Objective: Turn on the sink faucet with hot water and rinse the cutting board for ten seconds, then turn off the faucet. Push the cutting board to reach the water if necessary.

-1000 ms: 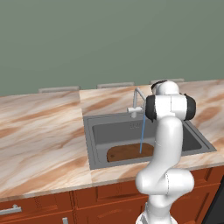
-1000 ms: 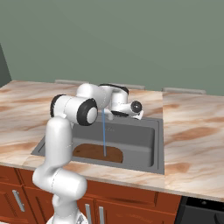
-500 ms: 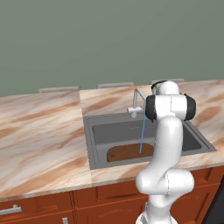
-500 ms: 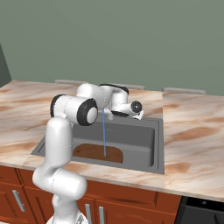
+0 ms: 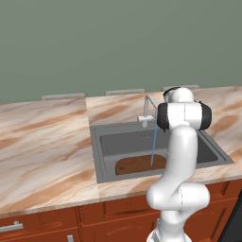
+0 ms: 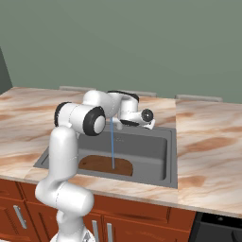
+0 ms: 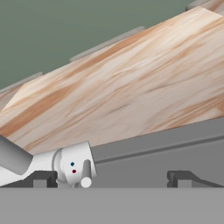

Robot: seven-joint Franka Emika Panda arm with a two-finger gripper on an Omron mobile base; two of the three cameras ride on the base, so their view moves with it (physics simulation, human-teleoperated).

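The rinsing step is in hand: a thin straight light-blue stream of water (image 5: 153, 144) falls from the small light-grey metal sink faucet (image 5: 147, 109) and lands on the flat dark-brown wooden cutting board (image 5: 140, 164), which lies on the floor of the rectangular dark-grey metal sink (image 5: 105, 152), toward its front wall. In the right base view the water (image 6: 112, 142) meets the board (image 6: 104, 165) near one rounded end, so no pushing looks necessary. The gripper (image 7: 109, 178) hovers just beside the faucet's base with its jaws spread wide and nothing between them; in the hand view the faucet's pale cylindrical body and its short lever (image 7: 75, 167) sit at the lower left, close to one dark fingertip (image 7: 43, 178). The sink is set into the marbled tan stone countertop (image 5: 42, 146). As a judgement, the next move calls for waiting out the rinse with the gripper kept near, then nudging the short lever back to its off position with a small, controlled push so the spout is not knocked. No brand, label or writing can be read; two tiny dots, one blue and one red, mark the faucet body.
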